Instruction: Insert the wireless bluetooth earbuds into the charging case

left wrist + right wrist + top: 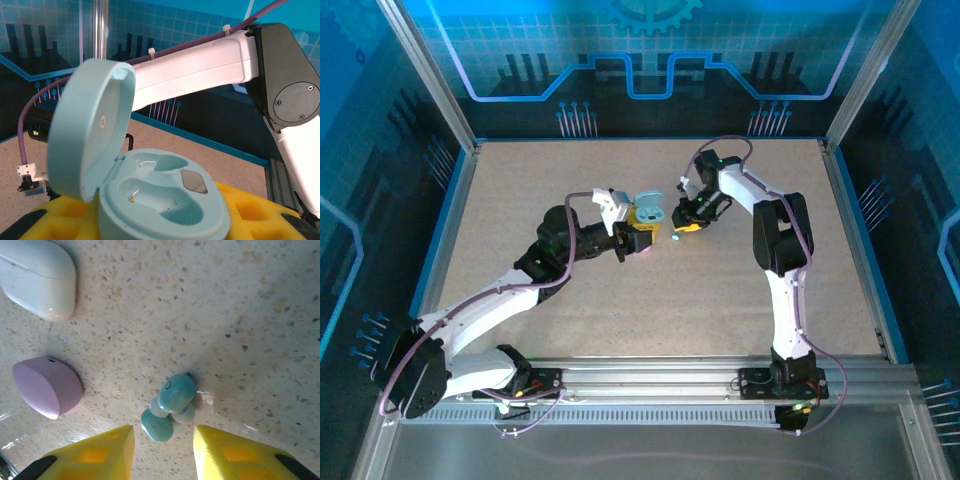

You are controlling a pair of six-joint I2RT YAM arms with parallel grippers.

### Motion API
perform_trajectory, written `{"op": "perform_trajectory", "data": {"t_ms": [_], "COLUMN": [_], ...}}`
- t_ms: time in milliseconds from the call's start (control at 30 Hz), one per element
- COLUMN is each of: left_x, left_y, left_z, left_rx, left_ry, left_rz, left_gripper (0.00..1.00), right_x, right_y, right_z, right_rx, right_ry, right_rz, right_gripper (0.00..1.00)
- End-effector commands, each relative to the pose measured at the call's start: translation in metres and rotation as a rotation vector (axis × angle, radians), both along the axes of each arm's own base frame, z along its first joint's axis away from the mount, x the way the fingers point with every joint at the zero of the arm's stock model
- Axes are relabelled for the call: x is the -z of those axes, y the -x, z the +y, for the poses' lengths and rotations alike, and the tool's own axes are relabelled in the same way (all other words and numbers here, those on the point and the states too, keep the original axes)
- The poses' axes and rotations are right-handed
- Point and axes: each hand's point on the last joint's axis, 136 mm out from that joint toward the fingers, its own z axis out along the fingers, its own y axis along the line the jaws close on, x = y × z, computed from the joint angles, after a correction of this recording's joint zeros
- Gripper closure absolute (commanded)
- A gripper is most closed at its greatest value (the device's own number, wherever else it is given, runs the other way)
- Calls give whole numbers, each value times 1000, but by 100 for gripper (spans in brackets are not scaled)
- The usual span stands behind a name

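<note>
Glossy teal plastic earbuds (172, 405) are lying on the speckled table (250, 315) between the spread right fingers (235, 455); the left fingers (250, 210) are pinching an open pale-teal case (165, 200).

The teal earbuds (172, 399) are showing glossy plastic. The teal charging case (165, 200) is showing smooth, softly gleaming plastic. The purple case (47, 386) is looking matt; the white case (37, 277) is shining. The desk (250, 315) is looking speckled, grainy, matt. Pads (100, 455) of the right claw (162, 437) are looking matt, foam-like.

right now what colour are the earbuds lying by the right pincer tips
Teal earbuds, clearest in the right wrist view.
</note>
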Motion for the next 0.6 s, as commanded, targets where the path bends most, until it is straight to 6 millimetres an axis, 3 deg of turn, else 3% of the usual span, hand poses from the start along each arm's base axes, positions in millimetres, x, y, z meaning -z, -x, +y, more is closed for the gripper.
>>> {"op": "perform_trajectory", "data": {"t_ms": [0, 133, 533, 567], "left_x": [-12, -13, -13, -13], "left_y": [5, 6, 7, 7], "left_z": [0, 1, 3, 3], "left_rx": [6, 2, -4, -6], "left_ry": [19, 19, 19, 19], "left_rz": [-36, -41, -41, -40], "left_gripper": [70, 70, 70, 70], "right_x": [-20, -18, 0, 13], "right_y": [-1, -9, -11, -9], "right_z": [6, -1, 8, 7], "right_rx": [10, 26, 10, 13], "right_ry": [-25, 29, 137, 156], "right_rz": [-30, -55, -36, -12], "right_gripper": [62, 61, 58, 58]}}
